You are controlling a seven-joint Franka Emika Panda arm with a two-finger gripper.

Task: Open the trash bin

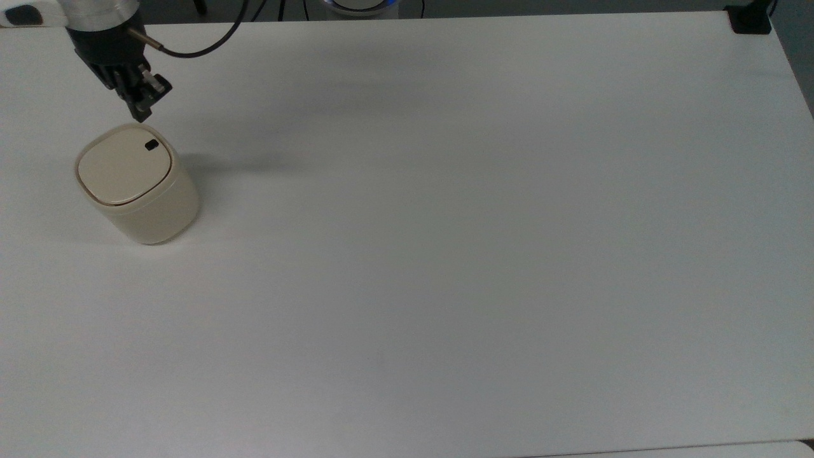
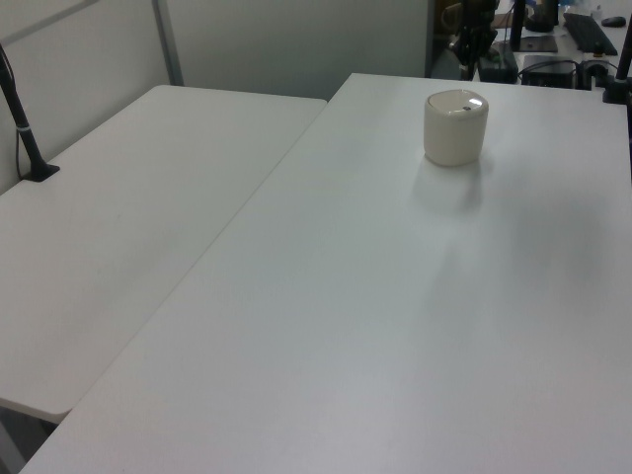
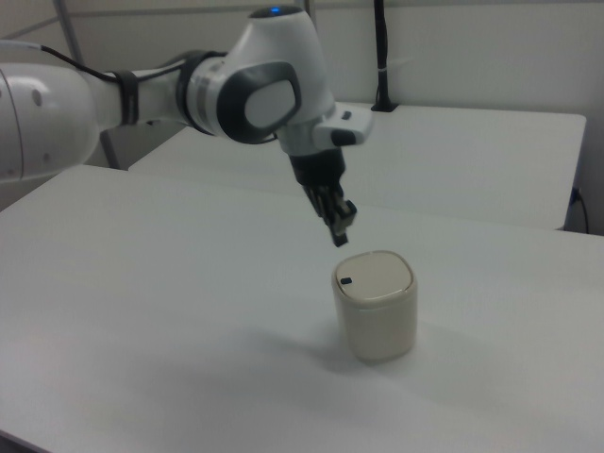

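So the trash bin (image 1: 135, 184) sits upright on the white surface (image 1: 445, 254), lid flat and closed, with its little black button (image 1: 151, 145) at the lid corner closest to the tool (image 1: 138, 114). In the top view the bin is just below the tool and a touch to the top view's right of it, not touching. In the right view the tool (image 3: 340, 236) hangs in the air above the bin (image 3: 377, 304), tilted, tip pointing down toward the button (image 3: 346, 281) with a clear gap between them. The fingers look pressed together into one narrow dark tip, nothing held.

Hard-to-see stuff: the top view cuts the arm off at the upper edge, so you only get the wrist and a black cable (image 1: 197, 44) looping off it. In the left view the bin (image 2: 455, 127) is far back on the surface, and the tool is lost in dark clutter behind it, can't really pick it out there.
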